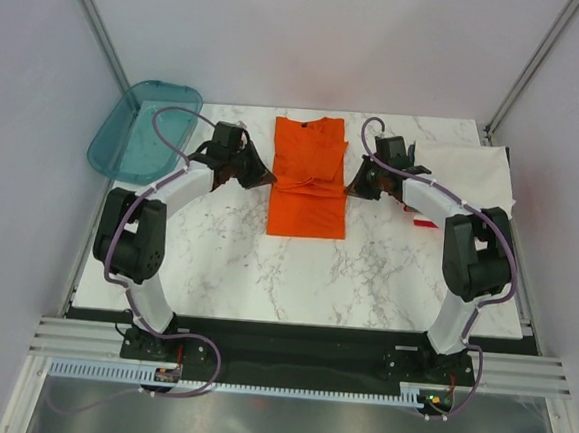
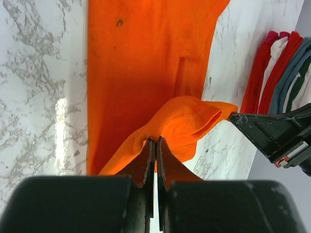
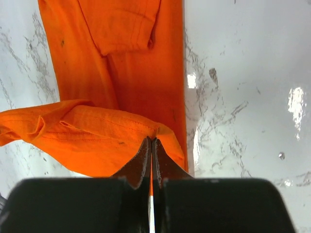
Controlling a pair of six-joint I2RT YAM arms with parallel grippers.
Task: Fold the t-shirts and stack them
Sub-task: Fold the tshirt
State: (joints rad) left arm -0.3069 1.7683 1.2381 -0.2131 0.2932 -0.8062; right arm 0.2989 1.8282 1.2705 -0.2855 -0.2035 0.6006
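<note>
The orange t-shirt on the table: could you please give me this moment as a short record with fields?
orange t-shirt: lengthwise at the middle of the table, sleeves folded inward
left gripper: shut on the shirt's left edge, cloth raised
right gripper: shut on the shirt's right edge, cloth raised
folded shirts: stacked at the table's right side
tray: teal, far left corner
</note>
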